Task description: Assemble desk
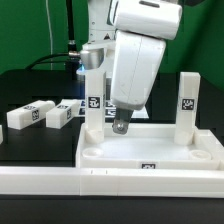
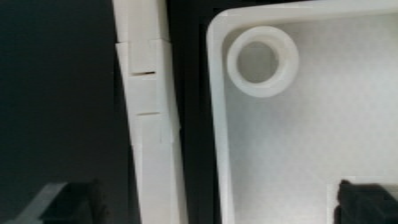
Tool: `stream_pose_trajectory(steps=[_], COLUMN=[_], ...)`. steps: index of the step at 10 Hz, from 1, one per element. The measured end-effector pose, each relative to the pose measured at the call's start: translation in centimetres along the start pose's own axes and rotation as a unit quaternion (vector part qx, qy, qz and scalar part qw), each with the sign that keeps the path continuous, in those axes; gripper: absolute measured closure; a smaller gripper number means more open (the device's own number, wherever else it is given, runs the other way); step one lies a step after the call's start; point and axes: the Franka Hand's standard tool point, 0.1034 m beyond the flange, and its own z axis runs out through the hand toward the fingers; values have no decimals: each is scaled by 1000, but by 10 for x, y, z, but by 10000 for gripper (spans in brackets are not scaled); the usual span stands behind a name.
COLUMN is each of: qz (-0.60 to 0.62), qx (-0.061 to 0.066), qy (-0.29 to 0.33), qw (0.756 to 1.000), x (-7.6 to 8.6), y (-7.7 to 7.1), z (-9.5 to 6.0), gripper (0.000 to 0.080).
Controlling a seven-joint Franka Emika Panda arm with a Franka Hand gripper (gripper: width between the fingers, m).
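The white tabletop (image 1: pixel 150 148) lies rim up near the front of the table. Two white legs stand upright in its far corners, one at the exterior view's left (image 1: pixel 93 95) and one at its right (image 1: pixel 188 105). Two more tagged legs (image 1: pixel 25 116) (image 1: pixel 62 112) lie loose on the black surface at the left. My gripper (image 1: pixel 120 125) hangs over the tabletop just right of the left upright leg. In the wrist view the gripper (image 2: pixel 217 203) is open, dark fingertips (image 2: pixel 71 205) far apart over the tabletop rim (image 2: pixel 217 110), with an empty round corner socket (image 2: pixel 263 60) ahead.
A long white border rail (image 1: pixel 110 182) runs along the front, a small gap away from the tabletop. In the wrist view a long white bar (image 2: pixel 151 100) with two small notches runs beside the tabletop across a dark gap; I cannot tell what it is. Cables hang behind the arm.
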Motion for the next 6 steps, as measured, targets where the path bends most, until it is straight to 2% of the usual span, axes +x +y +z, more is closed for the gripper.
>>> stream_pose_trajectory(steps=[1, 2, 3, 4, 6], qz=[78, 149, 189, 214, 283], qx=[3, 18, 30, 26, 26], qy=[-2, -5, -12, -12, -15], qw=[997, 989, 982, 976, 959], x=[-7, -7, -12, -14, -12], y=[-6, -29, -30, -25, -26], z=[4, 12, 9, 7, 9], gripper=[151, 151, 151, 151, 151])
